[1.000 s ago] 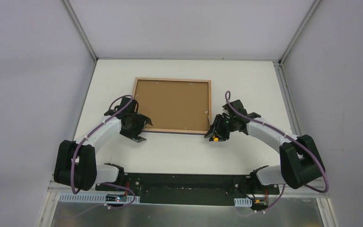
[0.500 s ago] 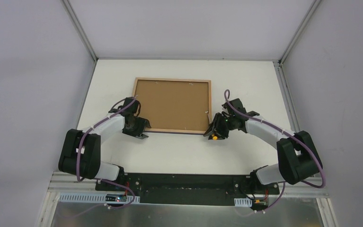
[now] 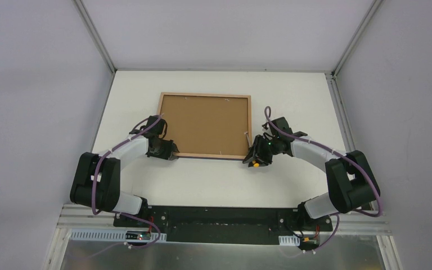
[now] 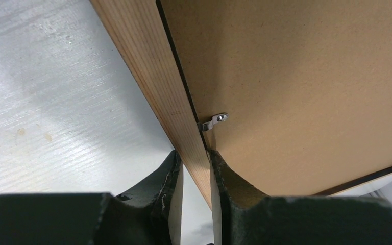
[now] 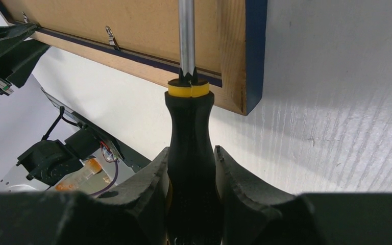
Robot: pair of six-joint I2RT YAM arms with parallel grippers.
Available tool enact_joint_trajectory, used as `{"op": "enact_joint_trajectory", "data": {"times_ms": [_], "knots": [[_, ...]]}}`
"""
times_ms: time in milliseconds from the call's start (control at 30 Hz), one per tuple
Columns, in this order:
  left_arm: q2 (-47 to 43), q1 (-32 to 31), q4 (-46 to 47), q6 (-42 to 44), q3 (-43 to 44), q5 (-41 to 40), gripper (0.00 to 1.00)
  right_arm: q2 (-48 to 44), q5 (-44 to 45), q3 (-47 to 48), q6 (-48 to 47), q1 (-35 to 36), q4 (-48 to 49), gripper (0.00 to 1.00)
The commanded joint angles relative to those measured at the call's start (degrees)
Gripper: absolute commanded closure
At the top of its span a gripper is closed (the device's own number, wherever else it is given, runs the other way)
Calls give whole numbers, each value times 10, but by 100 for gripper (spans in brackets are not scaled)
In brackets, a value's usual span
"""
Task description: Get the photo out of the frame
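Observation:
The frame (image 3: 205, 94) lies face down mid-table, its brown backing board (image 3: 205, 124) upward. The photo is hidden beneath that board. My left gripper (image 3: 169, 152) sits at the frame's near left corner. In the left wrist view it (image 4: 194, 153) is shut on the light wooden rail (image 4: 148, 66), one finger outside it and one on the board (image 4: 296, 76), just below a metal tab (image 4: 215, 120). My right gripper (image 3: 257, 154) (image 5: 191, 149) is shut on a black-handled screwdriver (image 5: 189, 143). Its shaft reaches over the frame's near right corner (image 5: 232, 51).
Another small metal tab (image 5: 111, 35) holds the board along the near rail. White table (image 3: 292, 95) surrounds the frame, walled at the sides and back. The arm bases and a black mounting bar (image 3: 219, 216) lie along the near edge.
My left gripper moved in toward the frame's near left corner and closed its fingers onto the rail. The right gripper with the screwdriver stayed almost still.

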Motion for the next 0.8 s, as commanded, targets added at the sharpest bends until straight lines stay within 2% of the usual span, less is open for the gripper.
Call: {"op": "enact_joint_trajectory", "data": {"times_ms": [0,200,600,767], "knots": [[4,1,-32,-15,-18,-24,98,-4,12,2,-2,-5,-2,100],[8,0,-37,-4,-16,-26,100,-23,20,-12,2,-7,5,100],[7,0,-54,24,-17,-26,100,44,-1,28,-25,-22,28,100],[5,0,-58,28,-19,-24,100,69,-40,49,-51,-22,28,100]]}}
